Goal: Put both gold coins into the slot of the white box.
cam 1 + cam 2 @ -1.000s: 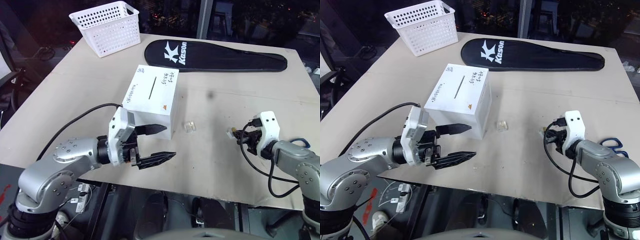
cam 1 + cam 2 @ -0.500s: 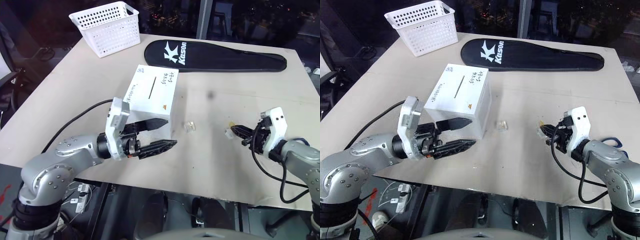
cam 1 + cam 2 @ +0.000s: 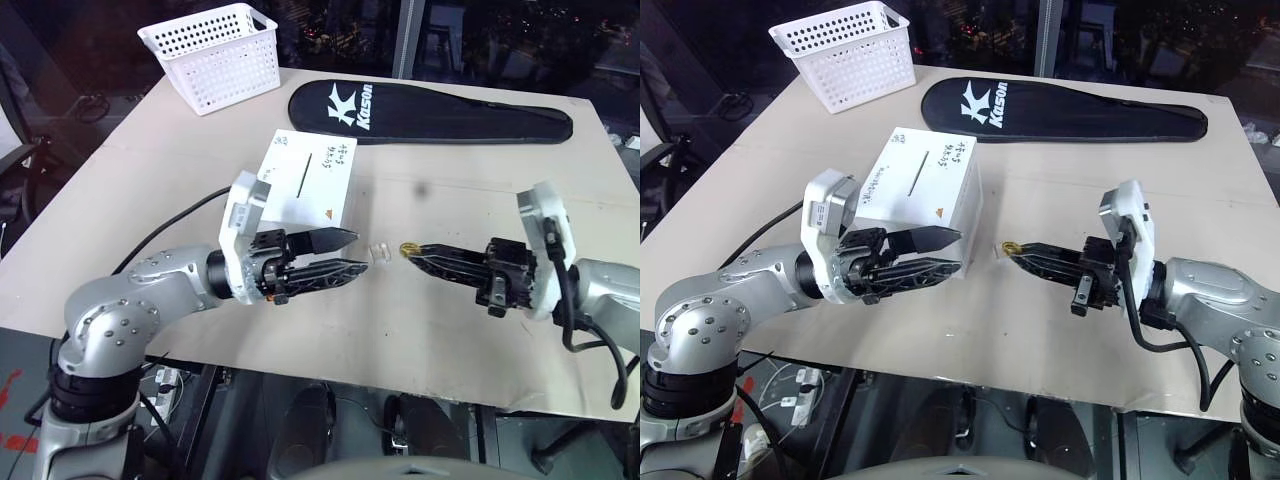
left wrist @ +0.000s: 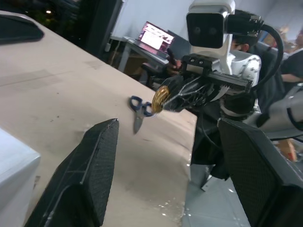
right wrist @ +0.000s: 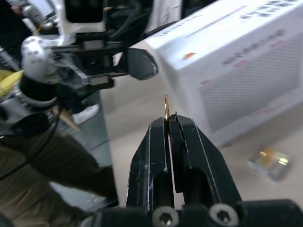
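From the left eye view, the white cube-like box [image 3: 303,190] with black handwriting and a small orange triangle stands on the pale tabletop [image 3: 470,200], its thin dark slot [image 3: 303,179] on the upper face. In front of it the left gripper [image 3: 347,254] points toward the right gripper [image 3: 410,250], and the two tips are near each other above the table. The left gripper's two black fingers are apart with nothing between them. The right gripper's fingers are pressed together on a tiny shiny gold coin [image 3: 407,247], which sticks out at their tip. A small clear plastic case [image 3: 379,251] lies on the table just beside the box. Farther back lie a white perforated basket [image 3: 214,53] and a long black racket cover [image 3: 430,111]. The left wrist view shows that coin's face in the right gripper's tip, with blue-handled scissors [image 4: 138,109] on the table beyond. The right wrist view shows the coin upright in the closed tip, the box behind it, and the clear case [image 5: 270,159] holding something gold.
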You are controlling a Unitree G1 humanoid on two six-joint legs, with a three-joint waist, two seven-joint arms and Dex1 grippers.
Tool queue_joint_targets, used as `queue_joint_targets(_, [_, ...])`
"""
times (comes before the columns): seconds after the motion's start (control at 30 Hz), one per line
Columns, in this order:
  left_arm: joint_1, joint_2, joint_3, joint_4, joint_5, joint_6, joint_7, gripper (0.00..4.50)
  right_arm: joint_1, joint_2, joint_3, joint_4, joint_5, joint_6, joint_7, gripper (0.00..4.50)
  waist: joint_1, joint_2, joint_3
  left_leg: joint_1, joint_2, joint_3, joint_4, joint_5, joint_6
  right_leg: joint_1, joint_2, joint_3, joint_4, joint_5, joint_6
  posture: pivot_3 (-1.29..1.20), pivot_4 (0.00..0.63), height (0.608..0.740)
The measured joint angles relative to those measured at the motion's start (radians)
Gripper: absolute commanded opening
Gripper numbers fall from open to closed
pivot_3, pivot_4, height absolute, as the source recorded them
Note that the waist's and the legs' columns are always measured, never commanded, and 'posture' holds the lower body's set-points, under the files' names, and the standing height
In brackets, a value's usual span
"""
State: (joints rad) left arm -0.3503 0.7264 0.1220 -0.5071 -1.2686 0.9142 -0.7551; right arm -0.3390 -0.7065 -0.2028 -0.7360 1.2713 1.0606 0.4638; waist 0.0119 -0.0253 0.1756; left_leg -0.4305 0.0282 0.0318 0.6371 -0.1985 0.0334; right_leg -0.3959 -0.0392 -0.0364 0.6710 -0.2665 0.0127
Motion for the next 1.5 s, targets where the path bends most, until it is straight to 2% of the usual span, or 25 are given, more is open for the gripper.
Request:
queue_joint_targets(0.43, [0.000,-0.004,-0.015,0.022,0.044,0.000,-0.071,2.29,-0.109,0.000,0.130,0.041,0.009,-0.038,0.032,0.00,0.001,0.000,0.000,0.000,0.000,0.000,0.000,0.000,0.000,0.000,0.000,0.000,0.000,0.002,-0.003,0.00,0.150,0.740])
queue_joint_targets(0.47, [0.000,-0.005,-0.015,0.028,0.047,0.000,-0.079,1.76,-0.113,-0.003,0.140,0.040,0.007,-0.043,0.042,0.00,0.001,0.000,0.000,0.000,0.000,0.000,0.000,0.000,0.000,0.000,0.000,0.000,0.000,0.002,-0.003,0.00,0.150,0.740])
queue_joint_targets(0.5, [0.000,-0.005,-0.015,0.029,0.048,0.000,-0.080,1.60,-0.113,-0.003,0.146,0.041,0.006,-0.044,0.046,0.00,0.001,0.000,0.000,0.000,0.000,0.000,0.000,0.000,0.000,0.000,0.000,0.000,0.000,0.002,-0.003,0.00,0.150,0.740])
queue_joint_targets(0.53, [0.000,-0.005,-0.015,0.029,0.048,0.000,-0.084,1.14,-0.113,-0.003,0.151,0.040,0.005,-0.045,0.053,0.00,0.001,0.000,0.000,0.000,0.000,0.000,0.000,0.000,0.000,0.000,0.000,0.000,0.000,0.002,-0.003,0.00,0.150,0.740])
queue_joint_targets(1.1, [0.004,-0.010,-0.014,0.029,0.058,0.000,-0.118,1.14,-0.082,-0.012,0.197,0.040,-0.077,-0.091,0.120,0.00,0.001,0.000,0.000,0.000,0.000,0.000,0.000,0.000,0.000,0.000,-0.001,0.000,0.000,0.002,-0.003,0.00,0.150,0.740])
queue_joint_targets(1.5, [0.007,-0.009,-0.017,0.028,0.058,0.003,-0.136,1.14,-0.182,0.022,0.227,0.059,-0.053,-0.080,0.075,0.00,0.001,0.000,0.000,0.000,0.000,0.000,0.000,0.000,0.000,0.000,-0.004,0.000,0.000,0.002,-0.003,0.00,0.150,0.740])
